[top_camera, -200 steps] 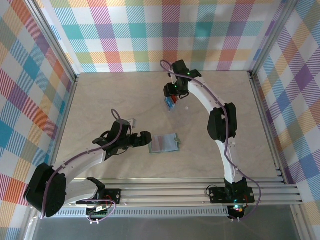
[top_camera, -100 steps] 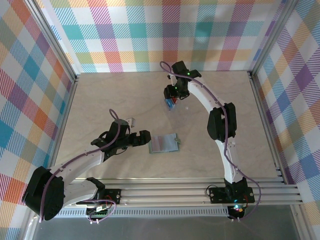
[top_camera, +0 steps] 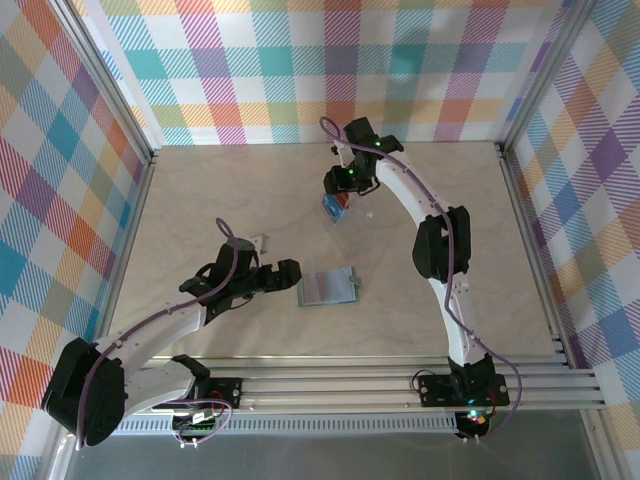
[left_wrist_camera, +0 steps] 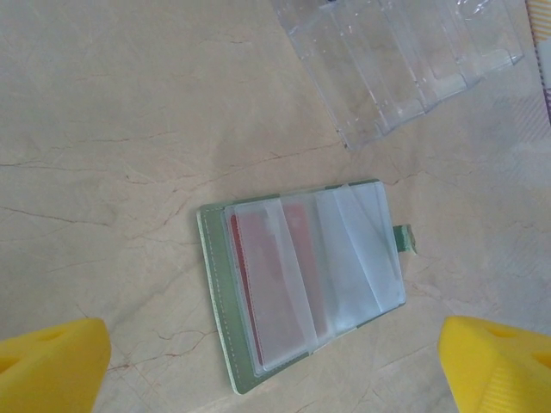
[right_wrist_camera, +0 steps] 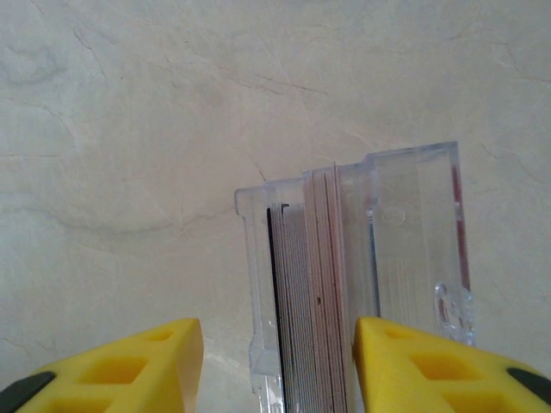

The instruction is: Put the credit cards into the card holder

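Closer, credit cards (left_wrist_camera: 263,267) inside card holder (left_wrist_camera: 213,288).

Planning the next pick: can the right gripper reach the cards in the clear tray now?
Likely yes: the right gripper hangs over the clear tray, jaws apart astride the upright cards, nothing in between.

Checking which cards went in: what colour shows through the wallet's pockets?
Red, inside the card holder; best in left wrist view.

Cannot count the credit cards (right_wrist_camera: 310,292): edge-on in the clear tray (right_wrist_camera: 405,215), cropped at the bottom edge. Cannot read the faces of those behind the card holder's (left_wrist_camera: 213,284) cloudy pockets, only blurred red
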